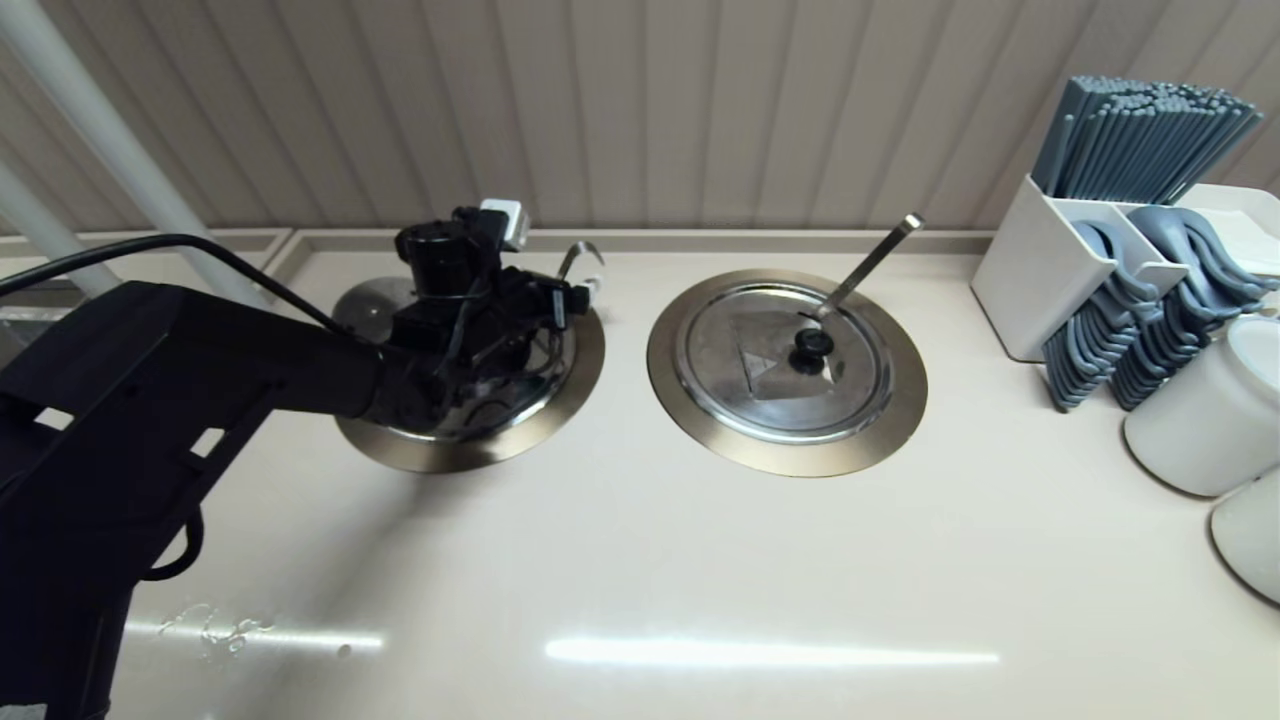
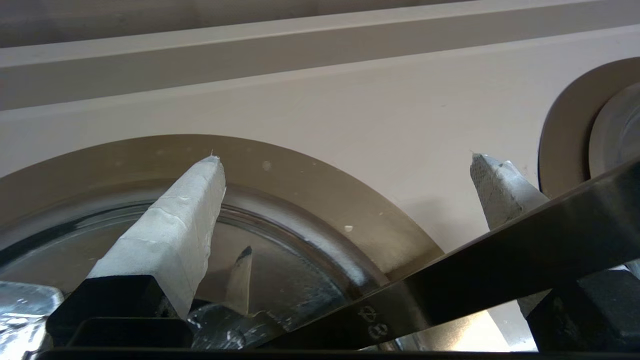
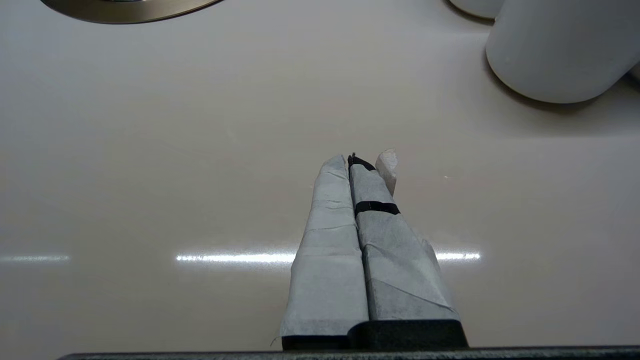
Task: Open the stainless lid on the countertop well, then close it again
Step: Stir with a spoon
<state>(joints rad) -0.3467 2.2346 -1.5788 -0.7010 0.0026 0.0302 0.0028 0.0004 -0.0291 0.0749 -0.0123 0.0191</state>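
The left gripper is positioned over the stainless lid, fingers spread wide, nothing held. The lid is seated in the countertop well, left of the twin well. The ladle handle is seen crossing between the fingers. The right gripper is parked above bare counter, fingers pressed together.

A glossy cream tabletop fills the scene, with long streaks of light reflected across its near part. A low raised ledge of the same colour runs along its back edge. Behind that stands a beige wall of vertical panels. A pale slanting pole crosses the far left corner, with a second one just beside it.
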